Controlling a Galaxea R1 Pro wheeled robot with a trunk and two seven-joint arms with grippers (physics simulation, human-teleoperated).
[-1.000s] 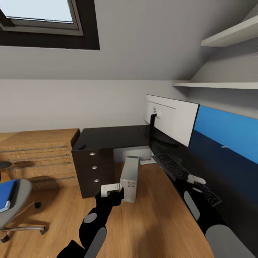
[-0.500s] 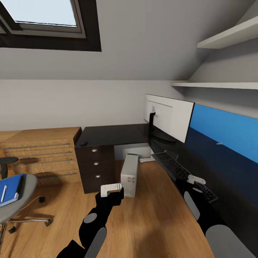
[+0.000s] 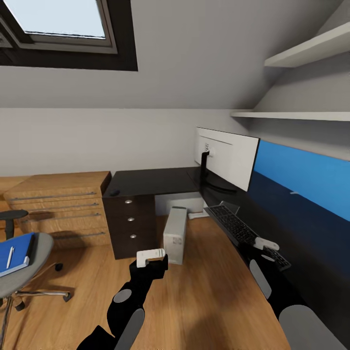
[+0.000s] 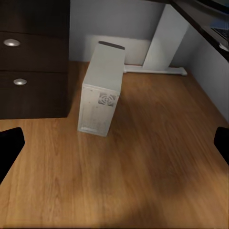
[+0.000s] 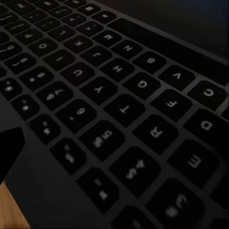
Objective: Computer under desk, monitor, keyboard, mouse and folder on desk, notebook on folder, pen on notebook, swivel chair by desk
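Judging by the layout, the step in hand is fetching the folder (image 3: 14,255) off the swivel chair (image 3: 22,272). It sits far out past the left gripper (image 3: 151,256), with the pen (image 3: 9,256) lying on top. My call: roll the base closer first, don't overreach.

Left gripper hangs over bare floor, fingers spread wide, holding nothing; computer (image 4: 101,90) stands just ahead of it by the desk (image 3: 150,181) drawers.

Right gripper (image 3: 265,243) hovers right over the keyboard (image 5: 109,95); can't tell how far open or whether it's touching.
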